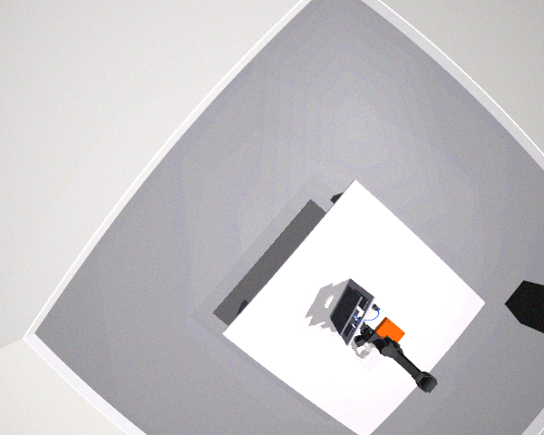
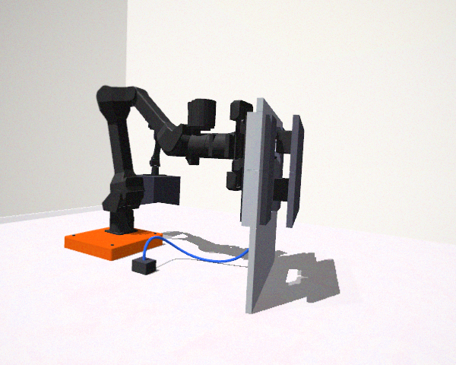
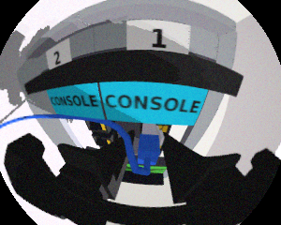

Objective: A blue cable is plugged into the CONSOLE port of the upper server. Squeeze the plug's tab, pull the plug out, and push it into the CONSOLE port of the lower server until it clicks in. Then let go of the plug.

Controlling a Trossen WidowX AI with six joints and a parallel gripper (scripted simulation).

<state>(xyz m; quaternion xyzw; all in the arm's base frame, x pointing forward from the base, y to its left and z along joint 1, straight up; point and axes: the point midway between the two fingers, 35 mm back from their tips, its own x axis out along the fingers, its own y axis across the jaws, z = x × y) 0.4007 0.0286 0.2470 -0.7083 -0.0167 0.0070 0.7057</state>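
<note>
A grey rack panel stands upright on the white table. In the wrist view two cyan CONSOLE labels sit side by side, one under the number 1 and one under the number 2. The blue plug sits in the port below the label of number 1. Its blue cable runs off to the left. My gripper is pressed up to the panel, its two black fingers open on either side of the plug. The port below number 2 is dark and mostly hidden by the left finger.
The arm stands on an orange base behind the panel. The cable ends in a small black block on the table beside the base. A dark plate is mounted behind the panel.
</note>
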